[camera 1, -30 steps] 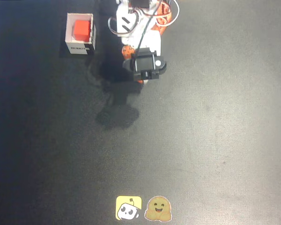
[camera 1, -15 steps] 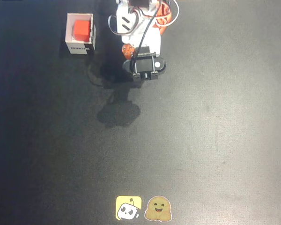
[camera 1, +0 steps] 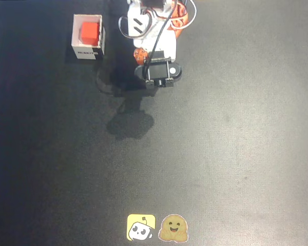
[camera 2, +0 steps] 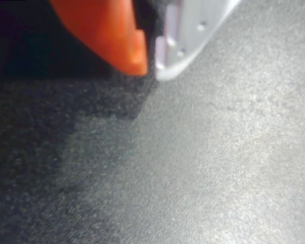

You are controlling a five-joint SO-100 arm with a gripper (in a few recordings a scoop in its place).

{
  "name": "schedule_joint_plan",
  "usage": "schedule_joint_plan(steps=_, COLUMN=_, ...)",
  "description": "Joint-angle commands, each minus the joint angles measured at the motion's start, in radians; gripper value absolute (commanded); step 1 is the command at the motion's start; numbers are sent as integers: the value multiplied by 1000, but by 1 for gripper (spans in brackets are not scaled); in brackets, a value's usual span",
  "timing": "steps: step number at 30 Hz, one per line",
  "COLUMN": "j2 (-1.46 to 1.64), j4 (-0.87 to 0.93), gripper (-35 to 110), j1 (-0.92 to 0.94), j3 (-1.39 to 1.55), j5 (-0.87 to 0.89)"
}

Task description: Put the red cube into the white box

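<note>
Your gripper (camera 2: 151,68) has its fingers brought together: in the wrist view the orange fingertip (camera 2: 132,56) and the white fingertip (camera 2: 168,63) sit almost touching, with only a thin dark slit between them and nothing held. Below the tips you see bare dark mat (camera 2: 203,168), part lit and part under the arm's shadow. In the overhead view the gripper (camera 1: 153,86) hangs under the black wrist camera, near the mat's top edge and about on its centre line, with the arm (camera 1: 154,31) folded back toward that edge. The red cube (camera 1: 89,32) sits inside the white box (camera 1: 87,53), well apart from the gripper, toward the mat's top left corner; the box's dark label faces the bottom edge. Two stickers (camera 1: 158,227) lie side by side at the mat's bottom edge.
</note>
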Motion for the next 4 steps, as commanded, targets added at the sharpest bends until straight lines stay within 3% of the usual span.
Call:
schedule_joint_plan(steps=1, j2=6, j4=2, gripper=0, j1=6, j3=-5, j5=3)
schedule_joint_plan(steps=4, j2=6, j4=2, gripper=0, j1=6, j3=-5, j5=3)
